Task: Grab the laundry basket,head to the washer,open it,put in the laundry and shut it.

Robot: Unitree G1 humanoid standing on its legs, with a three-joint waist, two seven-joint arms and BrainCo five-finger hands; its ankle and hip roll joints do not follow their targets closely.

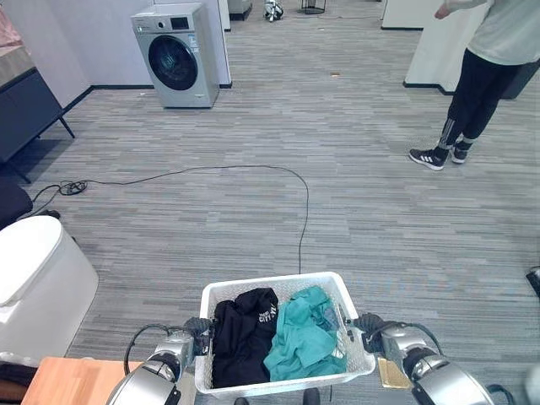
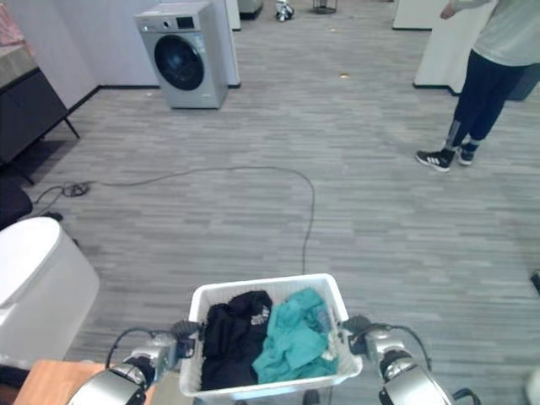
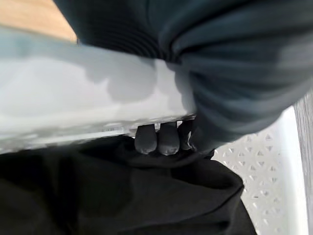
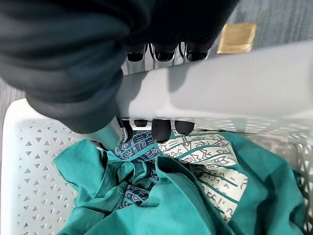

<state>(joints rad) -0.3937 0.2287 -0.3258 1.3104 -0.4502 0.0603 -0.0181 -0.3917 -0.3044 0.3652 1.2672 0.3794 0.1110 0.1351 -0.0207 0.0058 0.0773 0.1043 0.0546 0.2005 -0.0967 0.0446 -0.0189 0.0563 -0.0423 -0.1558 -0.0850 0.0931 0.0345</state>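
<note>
A white laundry basket (image 1: 272,286) is carried low in front of me, holding a black garment (image 1: 243,333) and a teal garment (image 1: 305,337). My left hand (image 1: 196,331) is curled round the basket's left rim (image 3: 73,98), its fingertips (image 3: 157,139) hooked inside over the black cloth. My right hand (image 1: 371,331) grips the right rim (image 4: 234,85), with fingertips (image 4: 161,129) wrapped under it above the teal cloth. The grey washer (image 1: 175,56) stands far off at the upper left, its round door shut.
A black cable (image 1: 291,181) runs across the grey floor between me and the washer. A person (image 1: 483,76) stands at the upper right. A white bin (image 1: 38,283) and a wooden surface (image 1: 72,380) are at my lower left. Dark furniture (image 1: 25,110) lines the left wall.
</note>
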